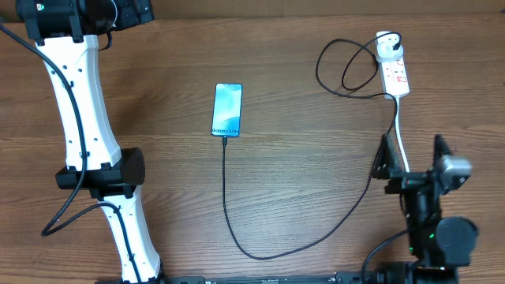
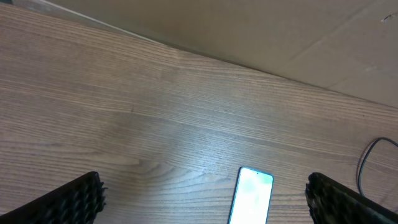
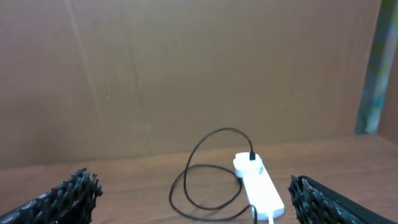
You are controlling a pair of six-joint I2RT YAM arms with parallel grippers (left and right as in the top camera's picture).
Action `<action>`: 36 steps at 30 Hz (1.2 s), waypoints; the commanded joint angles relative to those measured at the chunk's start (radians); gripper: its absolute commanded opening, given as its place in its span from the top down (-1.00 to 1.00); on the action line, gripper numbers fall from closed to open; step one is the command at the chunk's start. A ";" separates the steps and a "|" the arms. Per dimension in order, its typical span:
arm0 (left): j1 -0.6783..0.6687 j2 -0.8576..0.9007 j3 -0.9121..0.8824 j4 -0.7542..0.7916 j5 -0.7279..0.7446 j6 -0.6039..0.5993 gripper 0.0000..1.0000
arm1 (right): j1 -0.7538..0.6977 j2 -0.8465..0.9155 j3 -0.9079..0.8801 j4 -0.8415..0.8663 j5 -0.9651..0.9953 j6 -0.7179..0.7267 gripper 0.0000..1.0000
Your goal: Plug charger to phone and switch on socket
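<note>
The left gripper (image 2: 208, 200) is spread to its full width and holds nothing: its two ribbed black fingers (image 2: 78, 200) appear at the lower corners of the left wrist view with table and the phone's upper end visible between them. The right gripper (image 1: 413, 158) is equally spread and empty, hovering over the white cord (image 1: 398, 126) without gripping it. The phone (image 1: 227, 109) lies flat at mid-table, screen up. The charger (image 1: 224, 181) runs from its lower edge in a long loop to the round white adapter (image 1: 387, 49), which sits in the far end of the socket (image 1: 394, 75) at the right rear. Only the overhead view shows the connector tip meeting the phone (whether it is fully seated cannot be told). The left wrist view shows just the phone's upper part (image 2: 252, 196). The right wrist view shows the socket (image 3: 264, 190) end-on with the coiled cable (image 3: 211, 134) beside it, but not the phone. The left arm (image 1: 83, 118) extends along the left edge toward the rear. The right arm (image 1: 430, 229) is folded near the front, with its gripper pointing at the socket.
</note>
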 commanded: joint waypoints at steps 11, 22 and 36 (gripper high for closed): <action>-0.007 -0.004 -0.003 -0.002 -0.006 -0.010 -1.00 | 0.074 -0.224 -0.301 0.047 0.002 -0.004 -1.00; -0.007 -0.004 -0.003 -0.002 -0.006 -0.010 -0.99 | 0.091 -0.248 -0.303 -0.039 -0.006 -0.001 -1.00; -0.007 -0.004 -0.003 -0.002 -0.006 -0.010 -1.00 | 0.091 -0.248 -0.303 -0.039 -0.006 0.000 -0.99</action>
